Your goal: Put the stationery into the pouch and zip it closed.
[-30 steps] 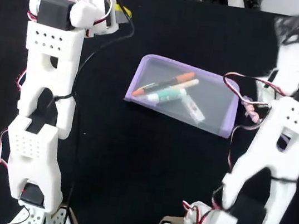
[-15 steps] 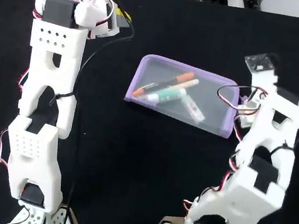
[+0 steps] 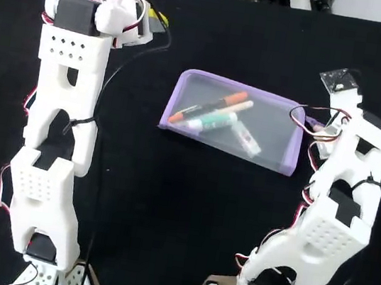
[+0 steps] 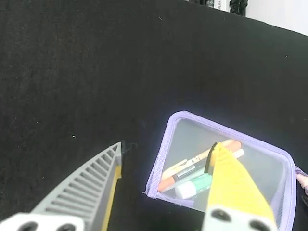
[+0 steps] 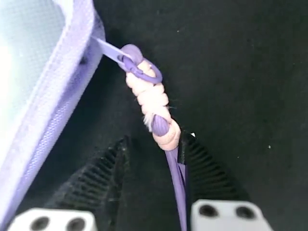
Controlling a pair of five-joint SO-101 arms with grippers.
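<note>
**Black tabletop, loose pouch: zip pull lies unclamped between open fingers**

Black cloth covers the table (image 3: 187,214) where two white arms flank a purple-edged clear pouch (image 3: 277,141), with pens and markers (image 3: 213,113) lying inside it. At the pouch's end nearest the right arm, the right gripper (image 5: 156,139) hovers low with its fingers (image 5: 96,178) parted and holding nothing — the braided zip pull (image 5: 147,98) runs into the gap, its purple tail lying against one finger. The left gripper (image 4: 166,144) hangs wide open and empty above the cloth, well apart from the pouch's other end. Whether the zip is drawn shut cannot be told from these views.

The likely trouble is the pull itself: soft, knotted cord can slide out of a grip that closes on the thin tail rather than the braid. With nothing pinning the pouch, any tug on the cord may simply drag or swivel the light bag across the cloth — the slider going nowhere.
</note>
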